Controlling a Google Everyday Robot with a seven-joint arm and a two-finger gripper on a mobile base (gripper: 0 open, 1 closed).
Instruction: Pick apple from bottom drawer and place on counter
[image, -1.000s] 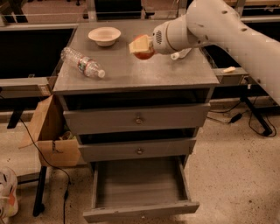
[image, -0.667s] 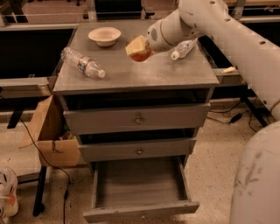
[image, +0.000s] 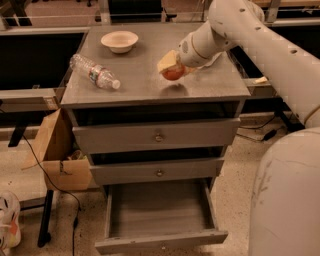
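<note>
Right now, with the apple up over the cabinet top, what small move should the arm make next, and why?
Probably lower it a little, then let go. The tool grips the apple over the counter, right of its middle, and a shadow beneath suggests the apple is not down yet. The bottom drawer stands open without it, so only the setting-down seems left.

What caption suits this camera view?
Gripper holds the apple over the counter; bottom drawer stands open below.
</note>
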